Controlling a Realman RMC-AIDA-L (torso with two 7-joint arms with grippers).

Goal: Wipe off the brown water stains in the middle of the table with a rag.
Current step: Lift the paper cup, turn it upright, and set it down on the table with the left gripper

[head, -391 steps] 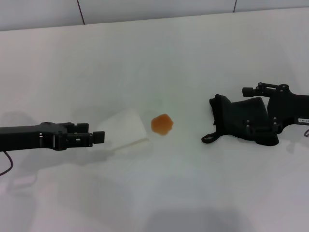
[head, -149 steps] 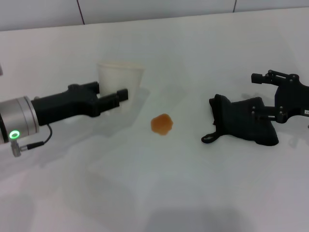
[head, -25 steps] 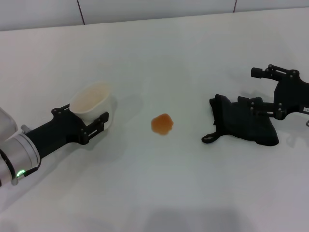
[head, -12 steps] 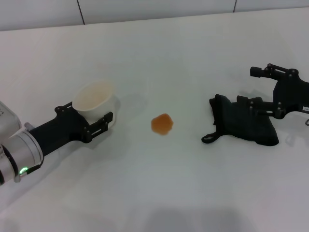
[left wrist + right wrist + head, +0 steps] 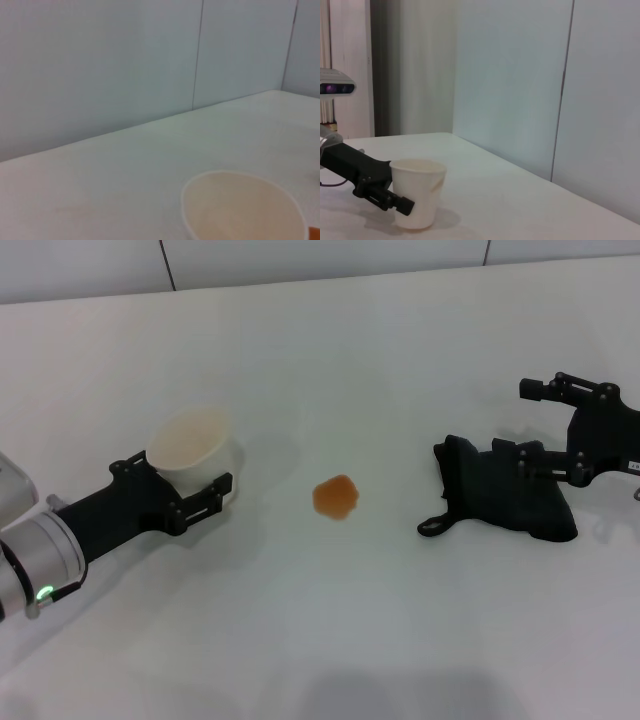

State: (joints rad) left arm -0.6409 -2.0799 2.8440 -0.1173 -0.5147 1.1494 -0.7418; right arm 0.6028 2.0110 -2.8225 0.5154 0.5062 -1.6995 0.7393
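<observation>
Head view, cup: the left claw (image 5: 205, 498), opening around the white cup (image 5: 192, 455), has barely shifted in the last second, standing it on the table (image 5: 330, 640) left of the stain (image 5: 336, 496).
Head view, rag: the right claw (image 5: 555, 466) hovers open over the black rag (image 5: 505, 498), unlifted; wiping not begun.
Left wrist: cup rim (image 5: 243, 207) only.
Right wrist: cup (image 5: 417, 192) upright, being released.

White paper cup (image 5: 416, 192) stands upright on the white desk (image 5: 495, 200), with a faint brown streak down its side. Left gripper (image 5: 395, 200) is opening around the cup's lower half, black arm reaching in from the side. Pale panelled wall (image 5: 520, 85) behind.
</observation>
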